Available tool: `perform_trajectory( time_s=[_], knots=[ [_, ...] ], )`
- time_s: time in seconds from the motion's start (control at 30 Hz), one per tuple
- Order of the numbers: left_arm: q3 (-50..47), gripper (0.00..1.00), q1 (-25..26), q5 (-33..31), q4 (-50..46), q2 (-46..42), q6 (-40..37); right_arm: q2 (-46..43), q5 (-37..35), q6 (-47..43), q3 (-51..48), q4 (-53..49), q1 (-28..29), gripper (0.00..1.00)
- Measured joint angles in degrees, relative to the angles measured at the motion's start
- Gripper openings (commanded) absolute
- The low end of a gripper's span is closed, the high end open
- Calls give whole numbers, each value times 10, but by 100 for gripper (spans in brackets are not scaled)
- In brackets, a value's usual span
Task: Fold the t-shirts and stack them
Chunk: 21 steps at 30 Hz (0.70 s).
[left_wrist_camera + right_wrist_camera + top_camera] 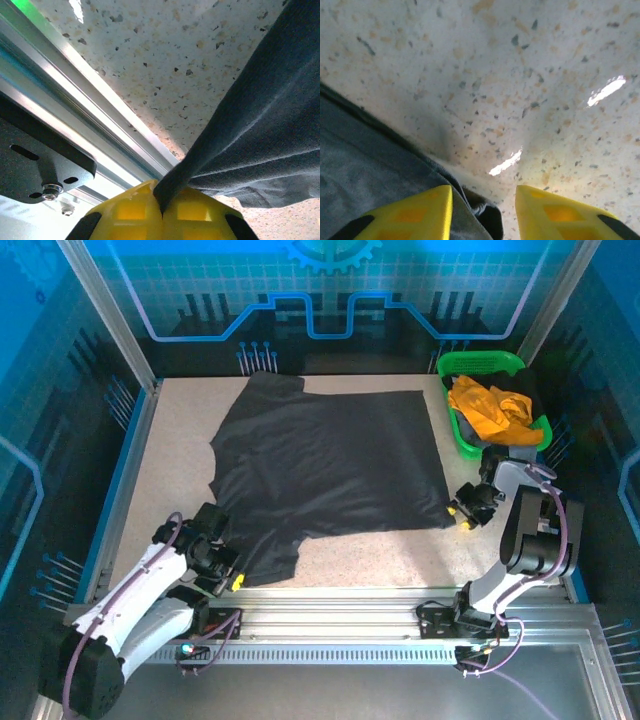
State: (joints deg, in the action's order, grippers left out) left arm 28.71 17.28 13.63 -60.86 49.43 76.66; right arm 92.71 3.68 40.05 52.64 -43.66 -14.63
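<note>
Currently black t-shirt (330,465) spread flat mid-surface (180,440). Soft, light, limp cloth; likely drapes and drags when lifted. Left fingers (130,212) pinched tight on near-left edge; right fingers (420,212) apart, straddling near-right corner. Best hold: corners.

The yellow fingers (125,212) of the left gripper (161,212) are seen pressed together at the bottom of the frame, with a fold of the black t-shirt (260,135) pinched between them. From that pinch the dark cloth is drawn up in a narrow ridge and is spread broadly to the right over the speckled tabletop (165,60), creased lightly along its length. The tabletop's edge is bordered by an aluminium rail (85,110), which is laid diagonally across the left of the frame. Beyond the rail, a black bracket (35,165) is fixed with a bolt (50,189). A green glow is caught in the top left corner.
</note>
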Motion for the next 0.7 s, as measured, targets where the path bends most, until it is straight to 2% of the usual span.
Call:
perform_trajectory(
  time_s=[0.2,0.43,0.53,0.7],
  knots=[
    [9,0,0,-14,-17,-5,0,-81,-2,3,-34,-13,24,47],
    [11,0,0,-23,-31,-19,2,-86,-2,5,-59,-17,40,43],
    [11,0,0,-23,-32,-19,4,-83,-1,7,-65,-11,41,39],
    [11,0,0,-23,-32,-19,10,-34,1,13,-62,4,44,21]
  ],
)
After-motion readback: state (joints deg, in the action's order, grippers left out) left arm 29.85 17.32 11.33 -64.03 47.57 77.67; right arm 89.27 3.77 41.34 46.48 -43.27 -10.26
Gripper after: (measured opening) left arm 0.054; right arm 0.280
